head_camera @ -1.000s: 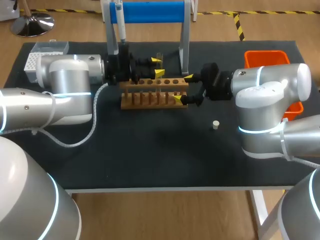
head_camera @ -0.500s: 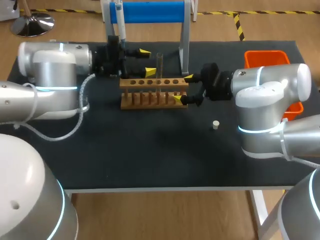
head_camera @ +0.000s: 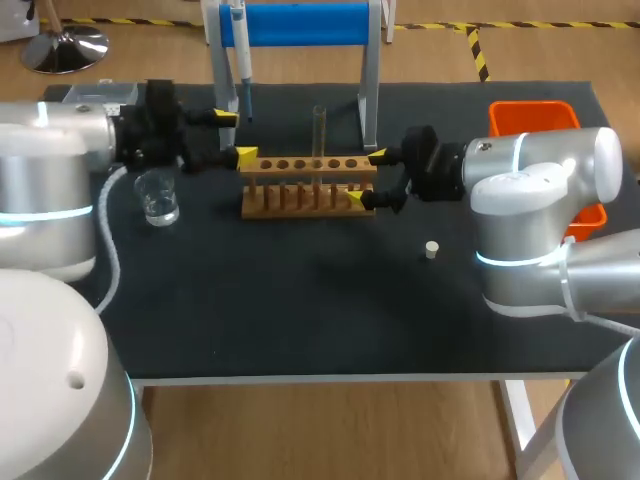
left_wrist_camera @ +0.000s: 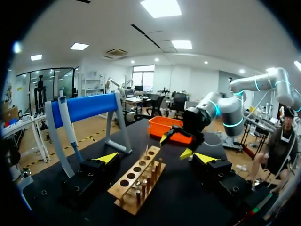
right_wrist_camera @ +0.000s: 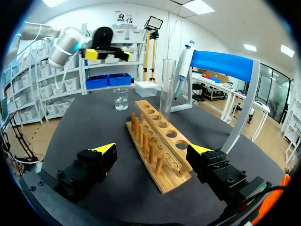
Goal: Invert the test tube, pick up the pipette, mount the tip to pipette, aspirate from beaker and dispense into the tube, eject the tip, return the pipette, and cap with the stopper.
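The test tube (right_wrist_camera: 166,87) stands upright in a hole of the wooden rack (head_camera: 308,188), ahead of the right jaws, which are apart and straddle the rack's near end without clamping it. The left jaws, also apart and empty, hang just off the rack's far end, facing the right ones. Only the head view shows the stopper (head_camera: 431,249), lying on the black table (head_camera: 300,310) beside the right arm (head_camera: 530,190). The left wrist view shows the pipette (left_wrist_camera: 68,125) hanging on its blue-barred stand (head_camera: 300,22), beside one finger. The beaker (head_camera: 160,195) stands beside the level left arm (head_camera: 50,170). An orange bin (head_camera: 530,115) sits behind the right arm.
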`<state>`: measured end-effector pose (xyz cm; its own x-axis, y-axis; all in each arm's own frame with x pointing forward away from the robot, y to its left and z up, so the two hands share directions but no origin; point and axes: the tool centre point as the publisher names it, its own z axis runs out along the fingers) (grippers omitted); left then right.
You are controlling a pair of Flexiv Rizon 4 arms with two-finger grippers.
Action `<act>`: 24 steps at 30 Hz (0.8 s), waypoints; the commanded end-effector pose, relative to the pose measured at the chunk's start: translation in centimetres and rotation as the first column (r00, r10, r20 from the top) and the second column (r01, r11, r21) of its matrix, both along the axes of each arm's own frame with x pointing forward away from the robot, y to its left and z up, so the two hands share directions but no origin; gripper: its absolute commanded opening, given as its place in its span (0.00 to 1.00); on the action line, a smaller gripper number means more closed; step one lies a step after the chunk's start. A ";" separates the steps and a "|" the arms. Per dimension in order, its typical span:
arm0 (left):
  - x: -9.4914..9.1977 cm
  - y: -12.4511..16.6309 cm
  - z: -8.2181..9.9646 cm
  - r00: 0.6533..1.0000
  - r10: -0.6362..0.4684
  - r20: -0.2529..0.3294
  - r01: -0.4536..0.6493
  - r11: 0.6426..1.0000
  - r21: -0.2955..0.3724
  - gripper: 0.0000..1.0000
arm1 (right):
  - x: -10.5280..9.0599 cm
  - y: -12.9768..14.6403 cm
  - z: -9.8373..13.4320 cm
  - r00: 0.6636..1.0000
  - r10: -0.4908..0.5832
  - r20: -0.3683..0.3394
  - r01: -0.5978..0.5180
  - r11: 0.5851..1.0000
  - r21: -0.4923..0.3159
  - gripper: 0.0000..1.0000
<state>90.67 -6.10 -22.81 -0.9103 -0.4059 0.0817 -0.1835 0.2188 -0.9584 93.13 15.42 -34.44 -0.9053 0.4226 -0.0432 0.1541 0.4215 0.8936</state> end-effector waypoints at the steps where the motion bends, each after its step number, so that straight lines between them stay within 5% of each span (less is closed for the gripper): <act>1: -2.2 1.3 0.9 0.999 0.053 0.011 -0.053 0.999 0.011 1.00 | 0.0 0.0 0.0 1.000 0.001 -0.001 -0.001 1.000 -0.001 1.00; 14: -2.2 1.3 0.9 0.999 0.053 0.011 -0.053 0.999 0.011 1.00 | 0.0 0.0 0.0 1.000 0.001 -0.001 -0.001 1.000 -0.001 1.00; 16: -2.2 2.2 0.5 0.997 0.081 0.017 -0.081 0.995 0.052 1.00 | 0.0 0.0 0.0 1.000 0.001 -0.001 -0.001 1.000 -0.001 1.00; 24: -3.1 12.8 -1.2 0.926 0.377 0.009 -0.370 0.902 0.221 1.00 | 0.0 0.0 0.0 1.000 0.001 -0.001 -0.001 1.000 -0.001 1.00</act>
